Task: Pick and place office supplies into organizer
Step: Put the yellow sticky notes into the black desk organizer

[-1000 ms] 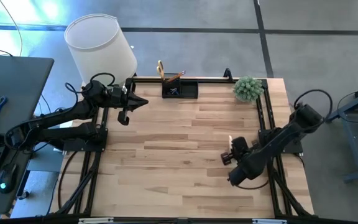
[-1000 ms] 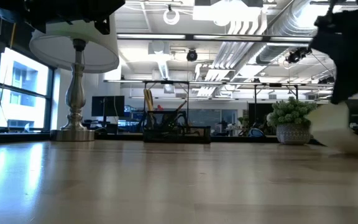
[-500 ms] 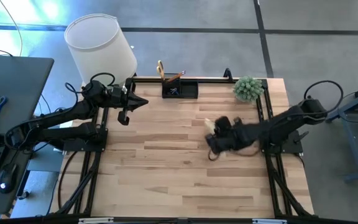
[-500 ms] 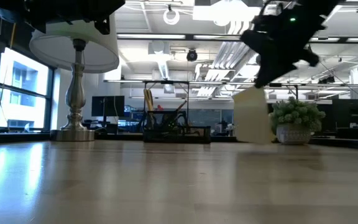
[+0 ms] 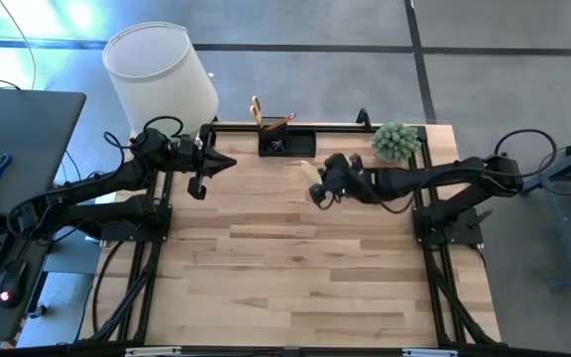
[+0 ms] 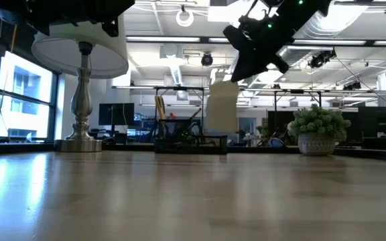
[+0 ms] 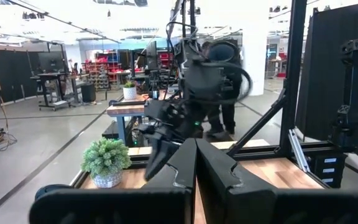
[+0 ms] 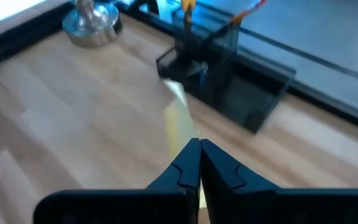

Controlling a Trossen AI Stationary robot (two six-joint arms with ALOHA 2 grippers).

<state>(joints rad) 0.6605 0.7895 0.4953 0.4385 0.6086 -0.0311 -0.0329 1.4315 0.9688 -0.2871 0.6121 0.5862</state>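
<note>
right gripper (image 5: 317, 190) now nearer the black mesh organizer (image 5: 286, 142), jaws pinching a flat yellow sticky-note pad (image 6: 222, 107)

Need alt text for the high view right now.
The right gripper, shut on a yellow sticky-note pad, reaches toward the black organizer at the table's far edge. The left gripper waits shut near the lamp.

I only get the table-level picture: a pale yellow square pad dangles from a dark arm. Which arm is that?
Observer: The right one; the right pincer is shut on the yellow sticky-note pad.
Operator: Is it over the black box?
Observer: Not yet. From above, it hangs over bare wood, just short of the black mesh organizer.
Operator: And the other arm?
Observer: The left pincer waits, shut, beside the white-shaded lamp.
</note>
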